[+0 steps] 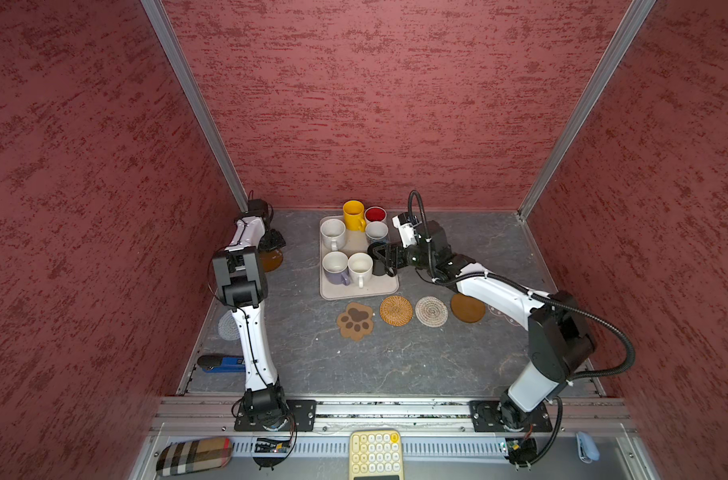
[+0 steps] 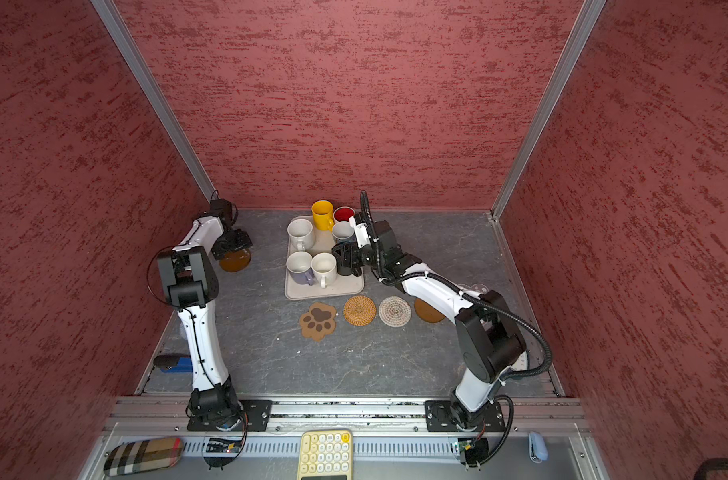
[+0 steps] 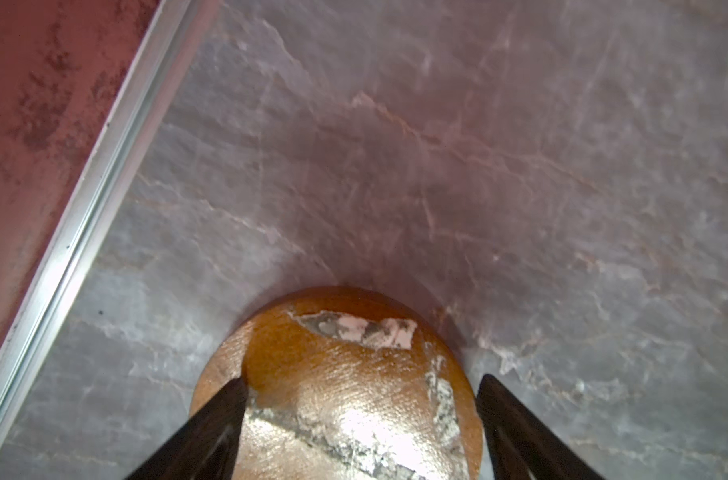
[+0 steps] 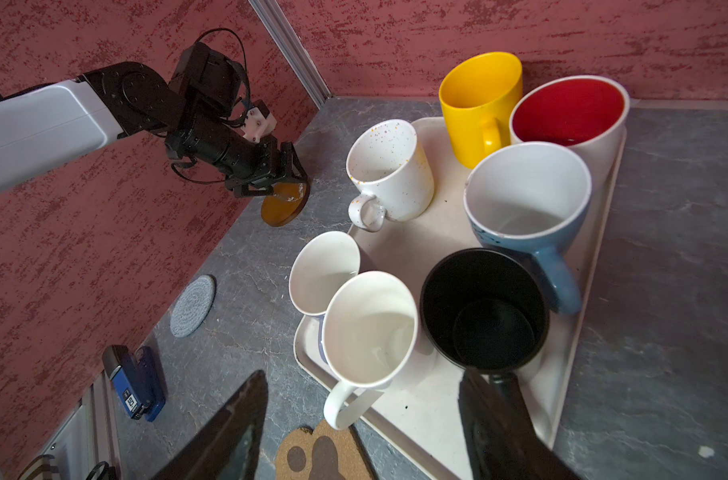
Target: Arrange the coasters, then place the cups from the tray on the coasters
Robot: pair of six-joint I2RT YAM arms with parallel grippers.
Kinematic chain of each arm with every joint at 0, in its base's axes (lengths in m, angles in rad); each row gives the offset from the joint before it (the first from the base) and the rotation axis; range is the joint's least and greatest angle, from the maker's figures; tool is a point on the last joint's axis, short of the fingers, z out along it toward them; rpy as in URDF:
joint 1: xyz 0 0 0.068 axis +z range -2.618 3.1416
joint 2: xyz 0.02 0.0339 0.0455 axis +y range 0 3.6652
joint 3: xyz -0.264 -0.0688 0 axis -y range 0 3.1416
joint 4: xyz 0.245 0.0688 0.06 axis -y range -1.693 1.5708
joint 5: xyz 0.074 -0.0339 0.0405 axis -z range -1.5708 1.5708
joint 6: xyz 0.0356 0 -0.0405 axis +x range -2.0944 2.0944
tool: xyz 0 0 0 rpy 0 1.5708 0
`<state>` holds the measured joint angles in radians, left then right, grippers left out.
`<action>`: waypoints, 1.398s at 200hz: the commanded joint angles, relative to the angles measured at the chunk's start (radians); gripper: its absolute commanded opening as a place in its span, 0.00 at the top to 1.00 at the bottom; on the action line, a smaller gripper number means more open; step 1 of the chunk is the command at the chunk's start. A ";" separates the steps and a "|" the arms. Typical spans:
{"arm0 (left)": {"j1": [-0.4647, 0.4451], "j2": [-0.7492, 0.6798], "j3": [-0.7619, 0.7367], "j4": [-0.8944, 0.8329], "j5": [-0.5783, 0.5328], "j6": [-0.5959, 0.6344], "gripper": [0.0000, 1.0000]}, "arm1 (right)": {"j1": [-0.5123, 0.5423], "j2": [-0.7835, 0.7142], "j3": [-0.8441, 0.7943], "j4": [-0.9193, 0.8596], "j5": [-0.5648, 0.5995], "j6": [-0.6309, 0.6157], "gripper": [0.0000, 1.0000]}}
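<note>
The cream tray (image 1: 354,294) holds several cups: yellow (image 1: 353,214), red-lined (image 1: 375,215), light blue (image 4: 528,216), black (image 4: 485,307) and three pale ones. My right gripper (image 4: 362,374) hangs open over the tray's near right corner, above the black cup; a white cup's handle (image 4: 345,403) shows between its fingers. By the left wall my left gripper (image 3: 362,378) stands open astride an amber disc coaster (image 3: 345,395). One finger overlaps its edge, the other is just clear. Paw (image 1: 356,321), rattan (image 1: 396,310), whitish woven (image 1: 431,311) and amber (image 1: 467,308) coasters lie in a row before the tray.
A grey woven coaster (image 4: 192,305) lies by the left wall, half hidden behind the left arm in the top left view. A pale flower coaster (image 2: 476,287) peeks out behind the right arm. A blue device (image 1: 223,363) lies front left. The wall rail (image 3: 62,249) runs close to the left gripper.
</note>
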<state>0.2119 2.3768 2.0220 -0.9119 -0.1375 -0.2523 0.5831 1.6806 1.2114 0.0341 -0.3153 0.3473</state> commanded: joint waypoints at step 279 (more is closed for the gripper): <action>-0.146 -0.521 -0.872 0.310 0.145 -0.121 0.17 | 0.074 -0.475 -0.426 0.075 0.101 0.080 0.28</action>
<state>0.0685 1.8488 1.1961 -0.5739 -0.0414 -0.3523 0.6426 1.2316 0.7956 0.1032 -0.2424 0.4221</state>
